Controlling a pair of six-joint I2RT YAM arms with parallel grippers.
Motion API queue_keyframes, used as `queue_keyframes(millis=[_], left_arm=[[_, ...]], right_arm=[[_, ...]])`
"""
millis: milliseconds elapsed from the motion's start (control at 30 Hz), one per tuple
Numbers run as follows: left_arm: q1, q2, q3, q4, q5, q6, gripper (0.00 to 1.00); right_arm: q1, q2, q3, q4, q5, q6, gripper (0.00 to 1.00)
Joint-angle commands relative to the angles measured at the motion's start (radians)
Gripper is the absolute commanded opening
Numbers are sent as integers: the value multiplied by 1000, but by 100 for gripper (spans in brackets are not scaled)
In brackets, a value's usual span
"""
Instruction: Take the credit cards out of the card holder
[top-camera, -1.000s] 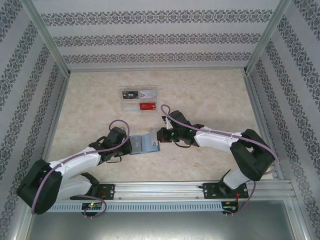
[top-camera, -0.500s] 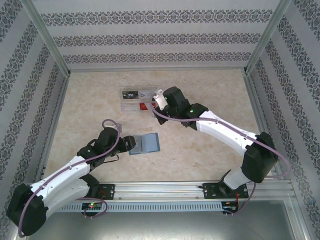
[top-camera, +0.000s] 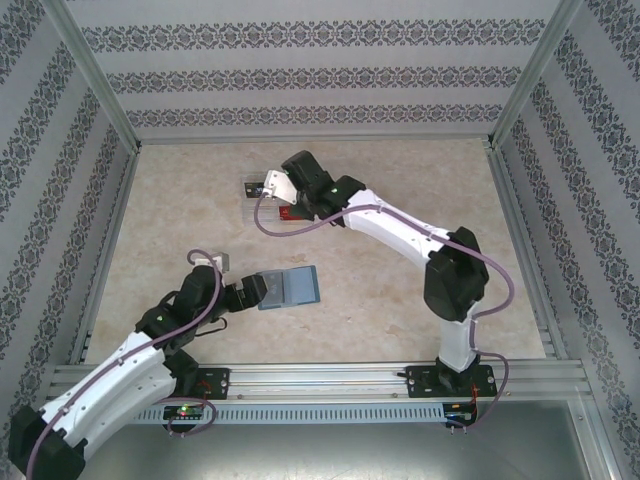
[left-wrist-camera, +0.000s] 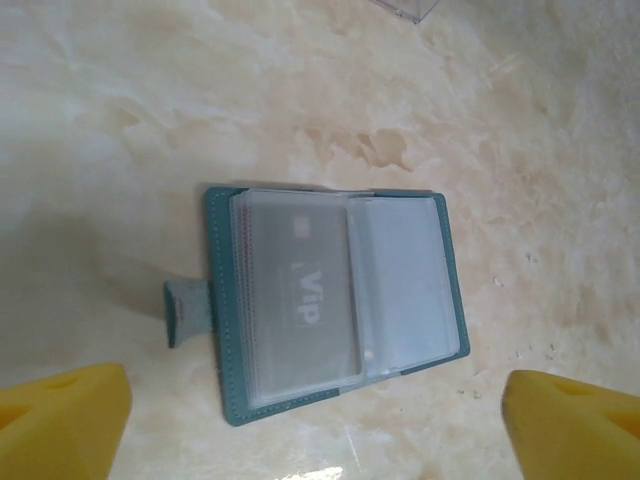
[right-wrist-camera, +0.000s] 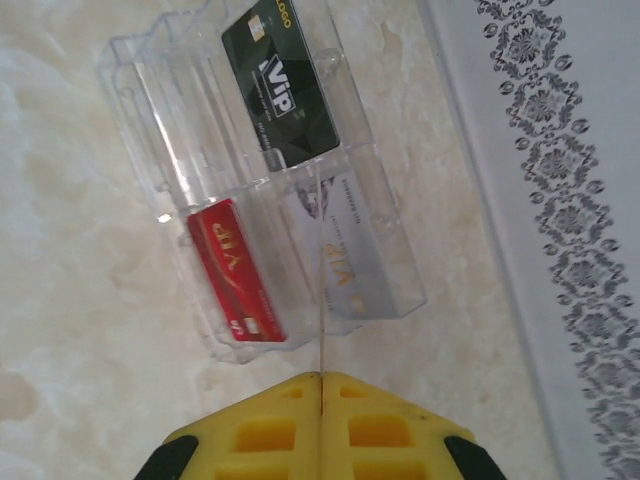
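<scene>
Left wrist | left tool (left-wrist-camera: 315, 425) wide | teal rectangular card holder (left-wrist-camera: 335, 300), clear sleeves (left-wrist-camera: 400, 280) | right tool (right-wrist-camera: 321, 400) pinching thin card (right-wrist-camera: 321, 345)

Left gripper (left-wrist-camera: 315, 405) gapes wide, left arm (top-camera: 130, 350) folded low; right arm (top-camera: 400, 230) stretches far, right gripper (right-wrist-camera: 320, 395) pinching a card (right-wrist-camera: 321, 330).

in the clear tray (right-wrist-camera: 140, 90), "vip" on black card (right-wrist-camera: 280, 95), red card (right-wrist-camera: 238, 270), silver card (right-wrist-camera: 345, 250); black perhaps "logo" too. card holder (left-wrist-camera: 215, 300) sleeved card (left-wrist-camera: 300, 300): "vip".
</scene>
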Motion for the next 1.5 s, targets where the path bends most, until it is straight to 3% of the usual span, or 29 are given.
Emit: queue_keyframes(millis=[0,333,1067,1133,1200,1267,1333,1467], left_arm=[[7,-65,-17,-98,-57,-28,99],[8,-176,-10,-215,-88,-39,100],[7,-198,-18,-238,-101,-42,100],[8,-197,-18,-239,-102,-42,100],[6,-197,-19,-236,-100,-40,100],[8,-197,-20,-233,-99,-40,100],[8,-197,-19,-232,-96,-39,100],[7,-197,-18,-236,-94,-37,100]], right_arm=[[0,65,102,-77,91,-157,0],[-24,213,203,-66,99,-287,0],[-61,369,320,-73,98,-267,0],[-61,374,320,-53,118,-266,4],[-62,383,328,-27,145,-258,17],[-65,396,342,1,171,-251,18],[-69,411,356,39,210,-243,30],[-74,434,380,85,260,-235,30]])
